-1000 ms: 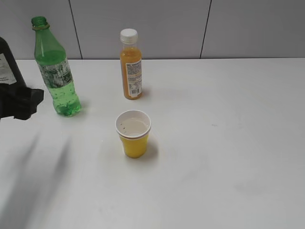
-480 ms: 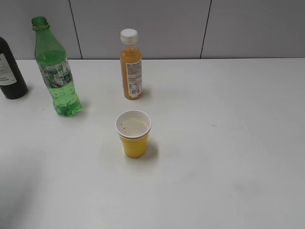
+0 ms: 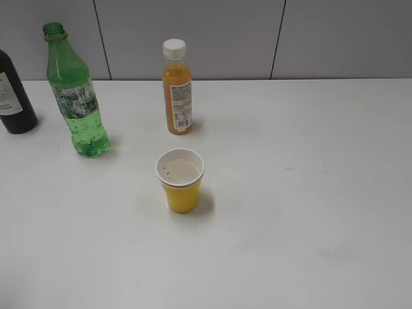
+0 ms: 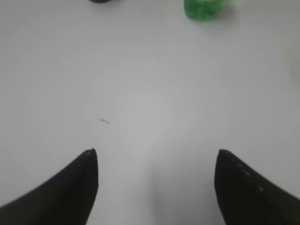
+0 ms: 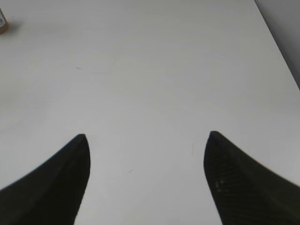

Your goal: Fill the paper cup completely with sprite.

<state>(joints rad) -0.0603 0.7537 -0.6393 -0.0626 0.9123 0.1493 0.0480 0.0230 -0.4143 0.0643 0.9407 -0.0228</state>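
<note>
paper cup stands upright mid-table, holding clear liquid with a few bubbles at the wall, level a bit below the rim. judging from that, it's mostly full but not to the top. landmark for everything below is the cup.

sprite bottle is upright, cap on, behind and to the left of the cup, well apart from it. closed neck means it's ready to pour only after an uncapping step. juice bottle is straight behind the cup, capped, near but not touching. dark bottle is far left of the cup, beyond the sprite.

my arms: neither one shows in the exterior view, so both sit outside that view. left pincer is spread wide, nothing between the fingers, hanging above bare table with the sprite's green base just at the top edge of my wrist view. right pincer is also spread wide and empty, over bare table to the right of the cup, juice bottle base just in the top-left corner of that view.

my read: if topping up is wanted, the left side is the one lined up for the sprite.
</note>
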